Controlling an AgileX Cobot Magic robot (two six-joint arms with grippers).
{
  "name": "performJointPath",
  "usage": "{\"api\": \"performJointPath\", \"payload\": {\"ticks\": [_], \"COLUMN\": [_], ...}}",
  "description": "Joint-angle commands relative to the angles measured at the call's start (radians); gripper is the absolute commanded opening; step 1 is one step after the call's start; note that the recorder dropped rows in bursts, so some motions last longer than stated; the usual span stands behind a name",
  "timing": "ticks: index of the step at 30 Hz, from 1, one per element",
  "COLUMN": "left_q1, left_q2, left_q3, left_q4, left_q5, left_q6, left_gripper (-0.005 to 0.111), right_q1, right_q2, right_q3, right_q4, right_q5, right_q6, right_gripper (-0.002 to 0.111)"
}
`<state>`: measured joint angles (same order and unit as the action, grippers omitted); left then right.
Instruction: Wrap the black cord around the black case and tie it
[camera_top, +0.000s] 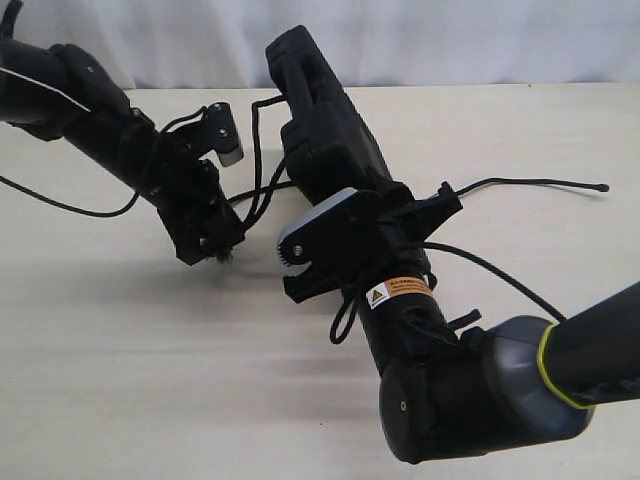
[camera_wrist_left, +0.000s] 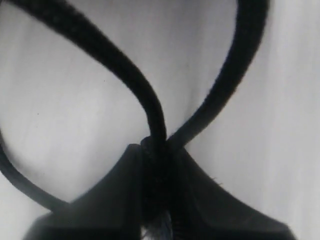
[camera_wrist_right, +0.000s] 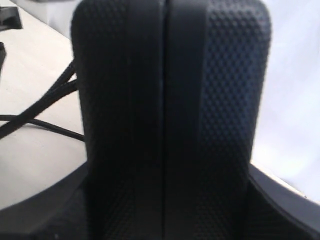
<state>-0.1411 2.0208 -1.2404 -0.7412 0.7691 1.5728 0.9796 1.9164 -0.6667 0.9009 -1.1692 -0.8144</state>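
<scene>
My right gripper is shut on the black case and holds it tilted above the table. In the right wrist view the dimpled black case fills the space between the jaws of the right gripper. The black cord runs in loops from the case's left side down to my left gripper, which is shut on it, with the frayed tuft sticking out below. In the left wrist view two strands of the cord cross right at the left gripper. The cord's knob end lies on the table at the right.
The pale table spreads under both arms, and a white curtain hangs behind it. A thin arm cable sags below the left arm. The right arm's bulky elbow fills the lower right.
</scene>
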Motion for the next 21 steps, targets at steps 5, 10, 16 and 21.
{"api": "performJointPath", "payload": {"ticks": [5, 10, 16, 21], "left_q1": [-0.022, -0.022, -0.022, -0.022], "left_q2": [-0.014, -0.058, -0.119, -0.127], "left_q3": [-0.01, -0.01, -0.01, -0.01], "left_q4": [0.024, 0.024, 0.024, 0.019], "left_q5": [-0.162, -0.173, -0.185, -0.211], "left_q6": [0.001, 0.026, 0.026, 0.018], "left_gripper": [0.0, 0.0, 0.0, 0.0], "right_q1": [-0.006, -0.006, -0.006, -0.006], "right_q2": [-0.012, -0.012, -0.012, -0.012], "right_q3": [-0.006, -0.006, -0.006, -0.006], "right_q4": [-0.028, -0.028, -0.028, -0.028], "right_q5": [-0.052, -0.052, -0.052, -0.001], "right_q6": [-0.045, -0.067, -0.167, -0.235], "right_gripper": [0.004, 0.004, 0.004, 0.004]}}
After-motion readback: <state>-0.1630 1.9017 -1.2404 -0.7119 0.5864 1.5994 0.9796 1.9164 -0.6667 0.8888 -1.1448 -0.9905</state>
